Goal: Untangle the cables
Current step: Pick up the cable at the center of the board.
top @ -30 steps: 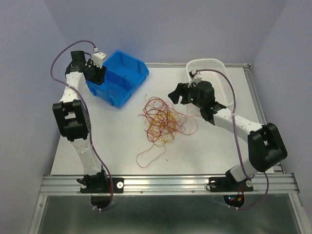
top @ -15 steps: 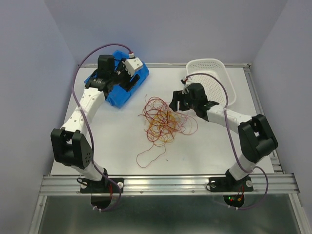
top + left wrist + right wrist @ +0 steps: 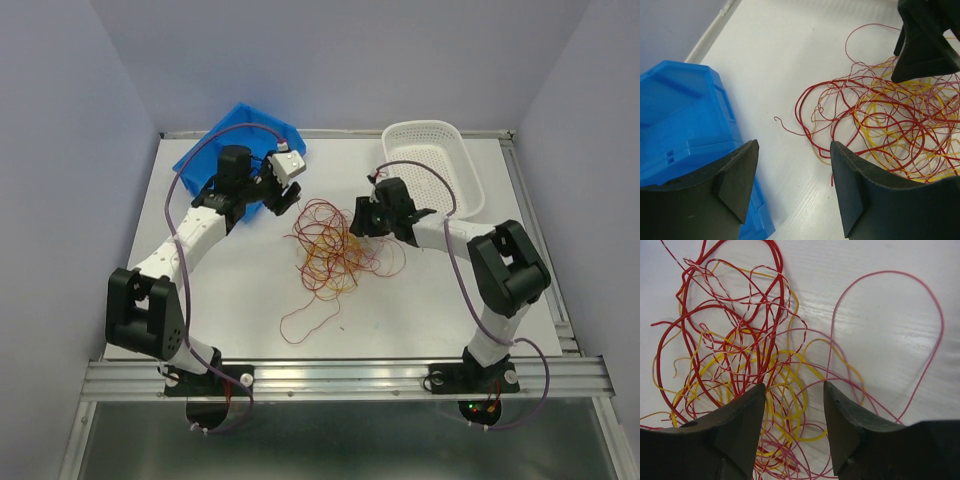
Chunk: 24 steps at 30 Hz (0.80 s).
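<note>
Top external: cables [image 3: 335, 250] tangle elongated far-to-near, one loop trailing near-left

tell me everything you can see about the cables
The cables are a loose pile of thin red and yellow-orange wire strands, curled in overlapping loops, lying on the white table between both arms. One red loop trails toward the near edge. The right hand hangs open just over them; nothing grips them.
</note>
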{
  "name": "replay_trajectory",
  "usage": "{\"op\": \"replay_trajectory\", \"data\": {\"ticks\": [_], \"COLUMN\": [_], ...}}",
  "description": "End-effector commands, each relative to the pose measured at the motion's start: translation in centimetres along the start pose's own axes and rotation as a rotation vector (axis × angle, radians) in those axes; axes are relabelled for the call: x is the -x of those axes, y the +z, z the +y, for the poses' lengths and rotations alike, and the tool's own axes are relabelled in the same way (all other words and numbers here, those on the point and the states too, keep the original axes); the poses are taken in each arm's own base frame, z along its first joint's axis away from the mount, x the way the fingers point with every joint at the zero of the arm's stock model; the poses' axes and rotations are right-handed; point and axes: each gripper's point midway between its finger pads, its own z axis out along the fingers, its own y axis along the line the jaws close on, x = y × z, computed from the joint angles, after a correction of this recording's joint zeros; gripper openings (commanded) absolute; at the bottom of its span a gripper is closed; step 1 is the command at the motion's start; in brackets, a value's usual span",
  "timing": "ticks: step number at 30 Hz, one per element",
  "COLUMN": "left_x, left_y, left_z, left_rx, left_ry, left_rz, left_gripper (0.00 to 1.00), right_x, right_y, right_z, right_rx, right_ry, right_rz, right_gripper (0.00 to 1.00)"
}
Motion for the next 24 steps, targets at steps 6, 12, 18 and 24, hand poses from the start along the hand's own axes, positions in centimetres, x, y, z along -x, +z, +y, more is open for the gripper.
{"op": "replay_trajectory", "data": {"ticks": [6,12,18,24], "left_x": [2.5,1.5,1.9,3.8], "left_y": [-1.1,-0.4,-0.3,-1.5], "left_z": [-0.9,-1.4,-1.8,-3.6], "left_rx": [0.021,0.001,-0.013,-0.086], "left_ry": [0.031,0.012,0.004,0.035], "left_rz": [-0.18,-0.168,-0.203,-0.293], "left_gripper": [0.68,0.68,0.67,0.68], "right_x": [3.4,6.4,11.7,15.8], "right_y": [-0.6,-4.8,-12.1,-18.5], "right_z": [2.9,4.0,8.4,12.6], "right_rx": [0.086,0.119,0.269,0.407], "right_ry": [-0.002,-0.022,-0.115,-0.166], "right_rz": [-0.1,-0.273,-0.458,-0.591], "right_gripper": [0.14,0.01,0.01,0.01]}}
